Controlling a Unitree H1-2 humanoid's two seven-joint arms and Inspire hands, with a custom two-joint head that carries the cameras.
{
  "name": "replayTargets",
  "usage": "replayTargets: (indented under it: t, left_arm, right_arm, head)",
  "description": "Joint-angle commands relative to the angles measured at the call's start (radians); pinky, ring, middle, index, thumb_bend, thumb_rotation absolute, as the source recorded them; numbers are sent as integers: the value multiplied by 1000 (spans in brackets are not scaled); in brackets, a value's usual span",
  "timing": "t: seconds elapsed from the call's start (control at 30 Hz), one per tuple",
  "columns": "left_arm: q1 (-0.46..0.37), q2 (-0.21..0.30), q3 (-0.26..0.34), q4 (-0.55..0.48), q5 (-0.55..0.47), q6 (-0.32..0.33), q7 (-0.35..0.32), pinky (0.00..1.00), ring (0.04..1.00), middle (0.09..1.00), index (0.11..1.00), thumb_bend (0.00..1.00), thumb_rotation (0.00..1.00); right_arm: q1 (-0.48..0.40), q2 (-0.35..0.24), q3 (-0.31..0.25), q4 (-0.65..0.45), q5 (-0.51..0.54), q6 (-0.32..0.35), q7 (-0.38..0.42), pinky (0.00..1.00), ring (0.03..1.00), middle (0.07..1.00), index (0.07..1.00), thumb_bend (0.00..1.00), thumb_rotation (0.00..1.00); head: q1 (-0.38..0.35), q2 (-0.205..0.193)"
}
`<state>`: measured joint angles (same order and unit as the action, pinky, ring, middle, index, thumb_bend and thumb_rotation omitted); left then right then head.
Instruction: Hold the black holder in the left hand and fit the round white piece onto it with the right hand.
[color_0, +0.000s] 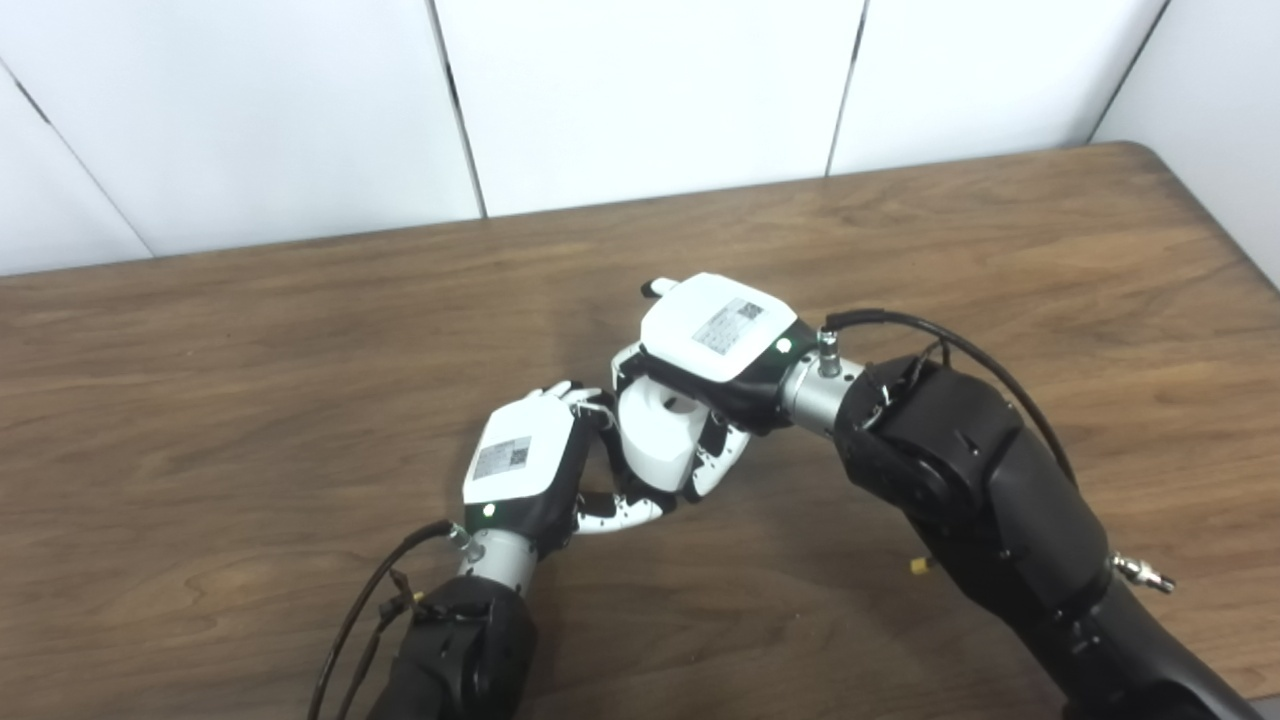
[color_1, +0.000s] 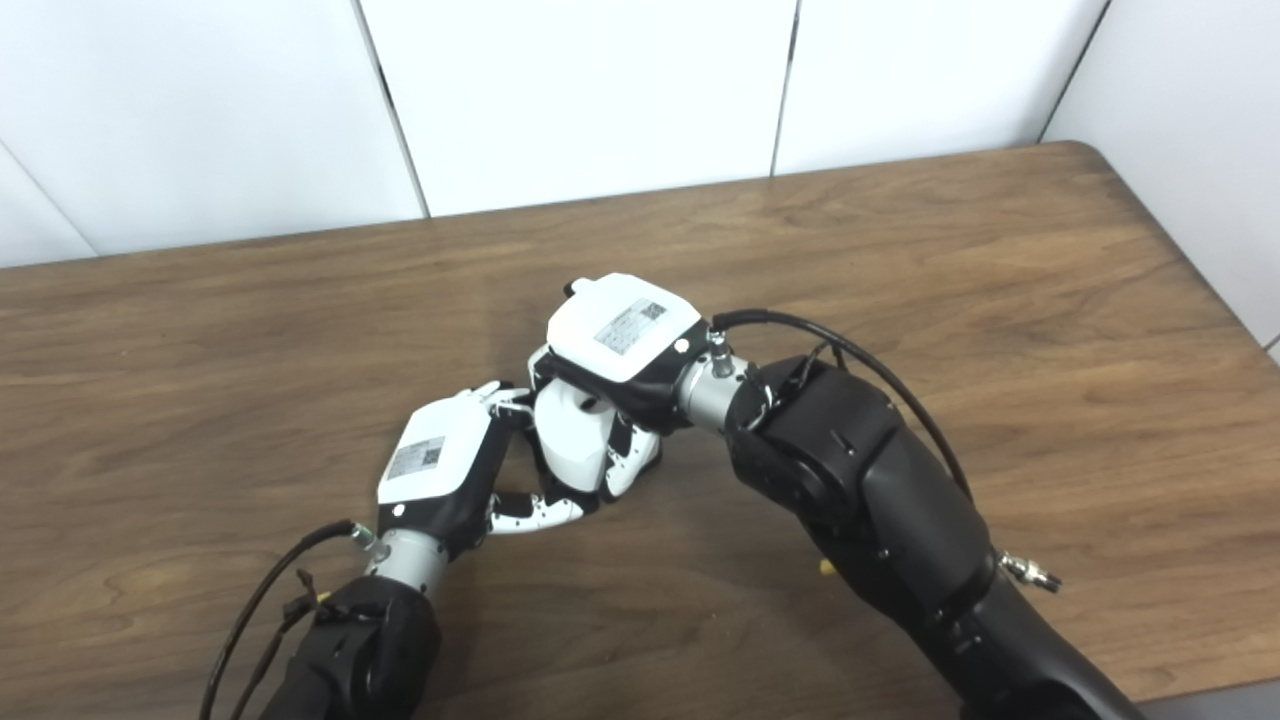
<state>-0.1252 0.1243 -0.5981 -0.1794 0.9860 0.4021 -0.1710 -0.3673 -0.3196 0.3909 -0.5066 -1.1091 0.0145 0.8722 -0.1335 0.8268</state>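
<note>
I see both hands meeting over the middle of the wooden table (color_0: 300, 330). The right hand (color_0: 715, 335) is palm-down over the round white piece (color_0: 655, 430), its fingers (color_0: 715, 465) wrapped down the piece's sides, grasping it. The left hand (color_0: 525, 460) sits just beside the piece on its left, fingers curled inward and its thumb (color_0: 620, 512) reaching under the piece's near edge. The black holder is hidden behind the left hand; I cannot tell whether the left fingers are clamped on it. The white piece sits between the two hands, just above the tabletop.
</note>
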Motion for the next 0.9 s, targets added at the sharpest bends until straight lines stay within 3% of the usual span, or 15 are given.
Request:
replayTargets:
  t: [0.0, 0.87]
  left_arm:
    - [42, -7, -56, 75, -5, 39, -149, 912, 905, 802, 486, 521, 53]
    - [35, -8, -57, 81, -7, 37, -153, 899, 902, 799, 486, 521, 52]
  right_arm:
    - [-12, -18, 10, -2, -4, -22, 36, 967, 733, 647, 649, 976, 293]
    - [-19, -17, -1, -10, 12, -2, 49, 994, 745, 672, 662, 979, 263]
  head:
    - [0, -1]
    - [1, 1]
